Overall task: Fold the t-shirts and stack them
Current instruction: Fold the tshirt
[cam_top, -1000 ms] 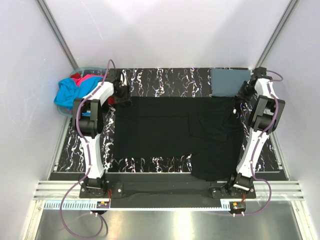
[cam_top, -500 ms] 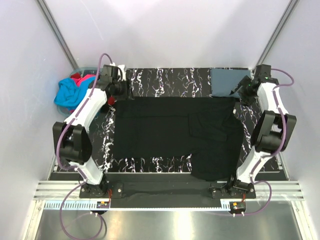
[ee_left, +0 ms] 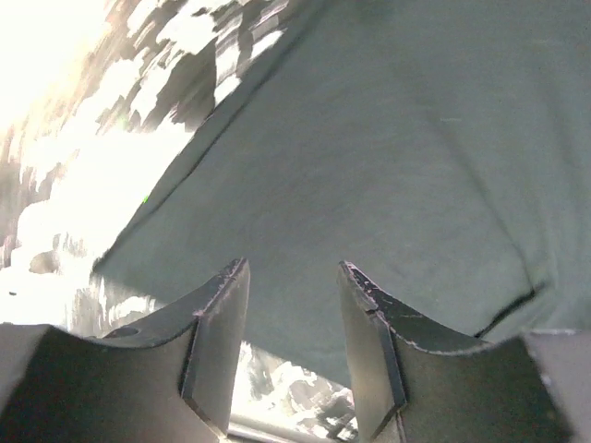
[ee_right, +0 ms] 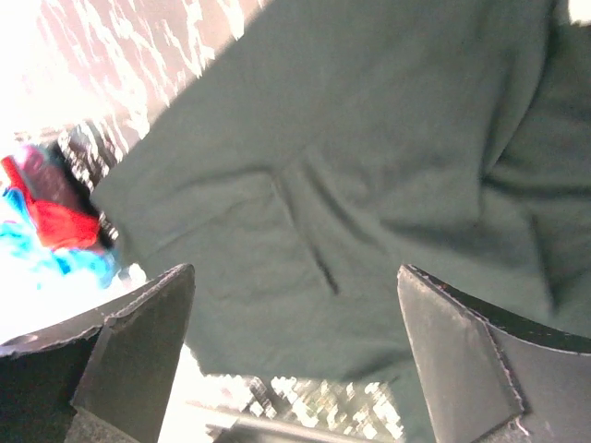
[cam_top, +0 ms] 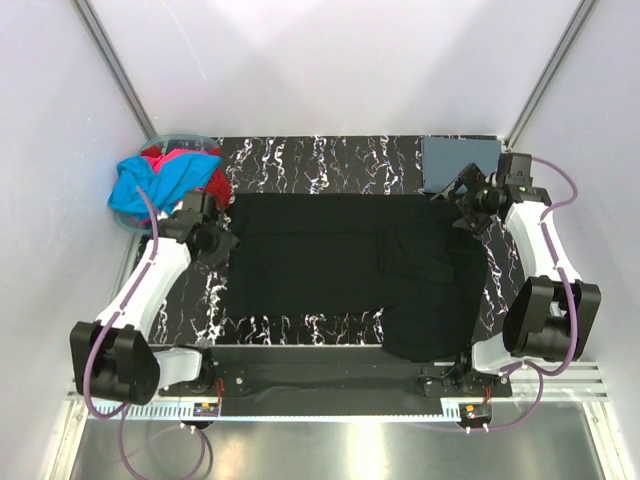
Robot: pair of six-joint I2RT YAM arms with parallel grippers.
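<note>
A black t-shirt lies spread flat over the middle of the marbled table, with a sleeve folded in on its right half. My left gripper hovers at the shirt's left edge, open and empty; in the left wrist view its fingers frame the dark cloth. My right gripper hangs above the shirt's back right corner, jaws wide apart with nothing between them. A folded slate blue-grey t-shirt lies at the back right. Cyan and red t-shirts are heaped at the back left.
A pale translucent tub holds the cyan and red heap at the back left corner. White walls and metal corner posts close in the table. A metal rail with the arm bases runs along the near edge.
The right gripper has opened and let go of the black shirt's back right corner. The left gripper has drawn back from the back left corner toward the near left.
</note>
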